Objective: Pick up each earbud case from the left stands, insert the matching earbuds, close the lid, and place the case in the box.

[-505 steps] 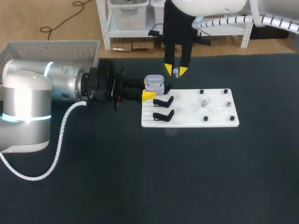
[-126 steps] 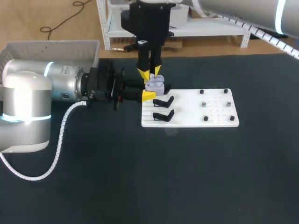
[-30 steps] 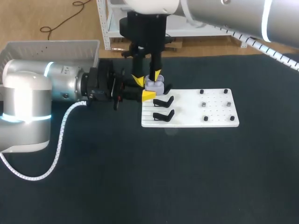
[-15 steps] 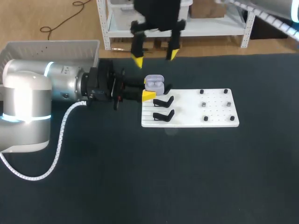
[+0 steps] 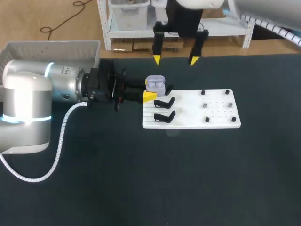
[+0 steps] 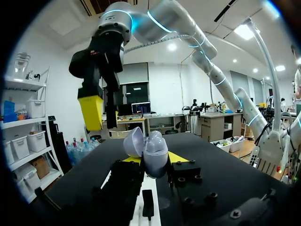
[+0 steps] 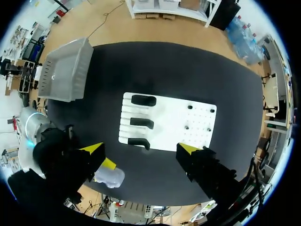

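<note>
A lavender earbud case (image 5: 155, 86) with its lid tipped open sits between the yellow-tipped fingers of my left gripper (image 5: 151, 91), which is shut on it just above the left end of the white board (image 5: 191, 121). In the left wrist view the case (image 6: 151, 149) stands upright in that gripper (image 6: 153, 160). My right gripper (image 5: 174, 59) hangs open high above and behind the case, holding nothing. In its own view, the right gripper (image 7: 141, 150) looks straight down on the board (image 7: 167, 121) and the case (image 7: 109, 178).
Black stands (image 5: 164, 102) (image 5: 164, 116) lie on the board's left part, and small pegs and grey bits (image 5: 205, 104) dot its right part. A grey box (image 5: 47, 47) sits at the far left corner. Dark table surface lies in front.
My right gripper opened wide, let go of the case, and moved away to the right. The left gripper kept still with the case in it.
</note>
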You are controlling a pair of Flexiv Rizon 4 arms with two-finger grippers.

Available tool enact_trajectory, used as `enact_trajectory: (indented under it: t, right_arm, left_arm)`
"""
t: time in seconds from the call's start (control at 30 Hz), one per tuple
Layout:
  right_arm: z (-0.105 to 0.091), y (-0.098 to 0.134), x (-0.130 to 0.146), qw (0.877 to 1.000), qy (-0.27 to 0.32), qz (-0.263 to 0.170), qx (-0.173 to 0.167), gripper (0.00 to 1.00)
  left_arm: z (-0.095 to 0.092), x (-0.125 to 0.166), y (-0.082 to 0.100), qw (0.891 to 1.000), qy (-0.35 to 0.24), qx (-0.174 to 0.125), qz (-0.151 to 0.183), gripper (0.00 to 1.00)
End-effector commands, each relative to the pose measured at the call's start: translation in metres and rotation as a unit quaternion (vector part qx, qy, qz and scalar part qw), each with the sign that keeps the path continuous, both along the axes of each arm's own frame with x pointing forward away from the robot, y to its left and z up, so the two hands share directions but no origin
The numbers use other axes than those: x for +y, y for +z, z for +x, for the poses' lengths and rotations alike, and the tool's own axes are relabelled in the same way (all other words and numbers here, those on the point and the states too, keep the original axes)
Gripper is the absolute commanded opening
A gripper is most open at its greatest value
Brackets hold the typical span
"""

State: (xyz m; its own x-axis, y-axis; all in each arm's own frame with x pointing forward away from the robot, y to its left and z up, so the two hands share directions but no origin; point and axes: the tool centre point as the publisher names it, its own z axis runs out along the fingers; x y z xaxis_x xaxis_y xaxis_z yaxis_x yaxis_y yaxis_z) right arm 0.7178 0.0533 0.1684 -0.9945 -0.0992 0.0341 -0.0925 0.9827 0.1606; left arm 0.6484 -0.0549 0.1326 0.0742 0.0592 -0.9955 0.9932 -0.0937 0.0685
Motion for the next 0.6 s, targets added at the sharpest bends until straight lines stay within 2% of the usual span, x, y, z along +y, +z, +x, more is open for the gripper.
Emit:
enact_trajectory:
  t: [0.03, 0.4, 0.6]
  right_arm:
    - [-0.005, -0.011, -0.003, 1.000, -0.003, 0.006, -0.009, 1.00]
    - [-0.022, -0.020, -0.001, 1.000, 0.016, 0.007, 0.021, 1.00]
    - [-0.032, -0.016, 0.003, 0.999, 0.029, 0.013, 0.029, 1.00]
  left_arm:
    - [-0.001, 0.000, -0.001, 1.000, 0.001, -0.001, -0.001, 0.00]
    - [-0.001, 0.000, -0.001, 1.000, 0.001, -0.001, -0.001, 0.00]
    - [-0.001, 0.000, -0.001, 1.000, 0.001, -0.001, -0.001, 0.00]
